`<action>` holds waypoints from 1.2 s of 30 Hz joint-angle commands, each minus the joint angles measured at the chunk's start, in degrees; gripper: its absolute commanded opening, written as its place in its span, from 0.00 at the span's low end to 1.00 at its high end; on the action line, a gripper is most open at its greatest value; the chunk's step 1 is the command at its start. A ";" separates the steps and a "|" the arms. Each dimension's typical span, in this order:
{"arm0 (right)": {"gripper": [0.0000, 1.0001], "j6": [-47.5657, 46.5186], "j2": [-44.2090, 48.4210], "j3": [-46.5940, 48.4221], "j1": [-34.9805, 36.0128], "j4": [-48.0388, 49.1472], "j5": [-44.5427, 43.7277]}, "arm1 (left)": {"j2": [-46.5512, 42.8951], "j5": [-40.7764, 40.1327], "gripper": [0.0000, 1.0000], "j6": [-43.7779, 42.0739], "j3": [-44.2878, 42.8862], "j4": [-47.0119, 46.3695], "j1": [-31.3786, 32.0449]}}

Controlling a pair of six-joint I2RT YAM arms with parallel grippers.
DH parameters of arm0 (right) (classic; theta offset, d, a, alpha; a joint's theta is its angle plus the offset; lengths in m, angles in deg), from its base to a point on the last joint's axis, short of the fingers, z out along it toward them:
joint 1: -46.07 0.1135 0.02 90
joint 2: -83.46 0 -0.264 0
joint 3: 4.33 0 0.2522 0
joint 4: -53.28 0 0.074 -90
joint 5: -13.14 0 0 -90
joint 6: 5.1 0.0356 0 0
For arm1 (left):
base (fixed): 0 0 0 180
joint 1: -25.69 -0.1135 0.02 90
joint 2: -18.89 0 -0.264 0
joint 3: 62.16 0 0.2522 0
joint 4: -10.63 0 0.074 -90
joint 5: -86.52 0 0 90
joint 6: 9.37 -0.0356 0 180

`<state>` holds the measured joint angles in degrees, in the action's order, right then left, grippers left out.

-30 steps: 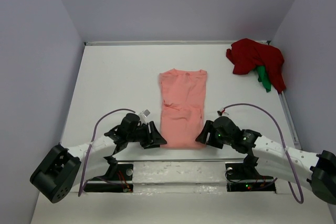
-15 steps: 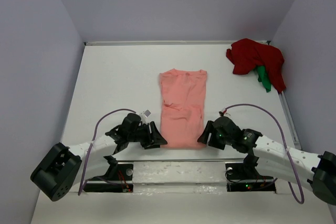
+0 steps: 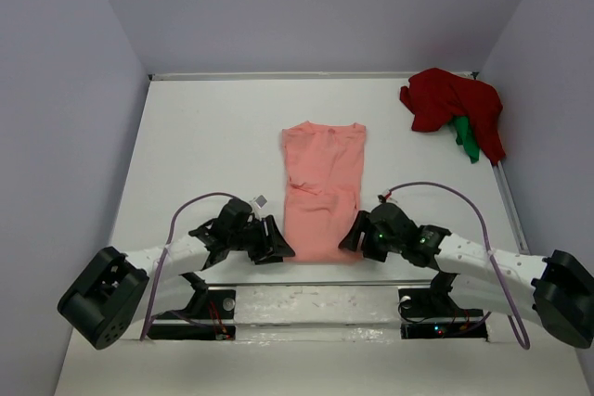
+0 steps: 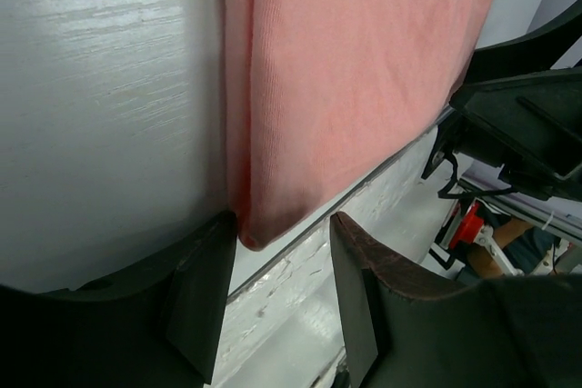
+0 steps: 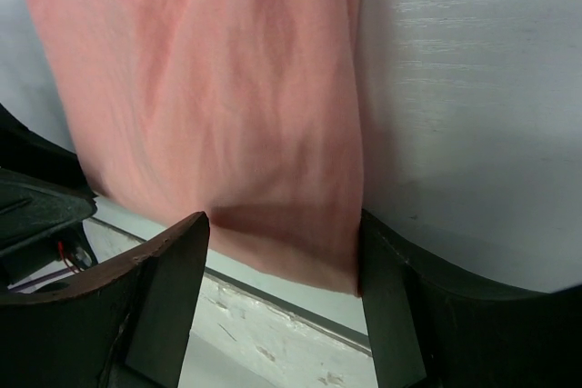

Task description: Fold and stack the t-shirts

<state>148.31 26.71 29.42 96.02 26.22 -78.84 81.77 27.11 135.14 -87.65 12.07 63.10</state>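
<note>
The salmon-pink t-shirt [image 3: 323, 187] lies flat in a long narrow fold in the middle of the table. My left gripper [image 3: 280, 249] is at its near-left corner and stands open. In the left wrist view that corner [image 4: 259, 229] sits just inside the left finger [image 4: 200, 297], low between the jaws [image 4: 282, 233]. My right gripper [image 3: 354, 236] is open at the near-right corner. The shirt's near hem [image 5: 273, 243] lies between its fingers, right edge against the right finger [image 5: 391, 306]. A dark red t-shirt [image 3: 450, 101] lies bunched at the back right, with a green one [image 3: 465, 139] poking out under it.
The white table [image 3: 204, 136] is walled at the back and both sides. Its near edge is a scuffed white strip [image 3: 316, 301] just on the near side of both grippers. Purple cables [image 3: 445, 190] loop over each arm. The arm bases sit at either end of the scuffed strip.
My right gripper has shifted a little left and forward, closer onto the shirt's near-right corner. The left gripper and the shirts have hardly moved. Both jaws stay as wide as before.
</note>
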 commanded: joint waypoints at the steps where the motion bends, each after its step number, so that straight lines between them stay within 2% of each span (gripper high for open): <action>1: 0.70 0.48 -1.61 -2.67 0.93 -0.58 -0.04 | 0.41 0.08 0.58 -0.71 -1.72 0.72 0.21; 11: 0.69 2.67 2.61 -1.97 2.08 -4.98 -1.80 | 1.73 0.61 0.57 -0.97 -1.81 0.19 0.21; 15: 0.69 5.21 3.31 -1.62 4.96 -7.34 -3.11 | 2.08 0.96 0.57 -1.06 -1.90 0.01 0.30; 26: 0.69 11.73 -0.90 0.40 12.79 -12.18 -9.00 | 2.08 1.05 0.57 -1.41 -1.63 -0.08 0.30; 36: 0.69 13.75 -0.11 1.63 13.85 -15.00 -11.73 | 1.81 1.23 0.57 -1.68 -1.37 -0.25 0.38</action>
<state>161.06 27.35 31.12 109.11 19.31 -87.21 83.45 27.76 134.70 -88.28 11.77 63.12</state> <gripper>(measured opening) 0.692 0.574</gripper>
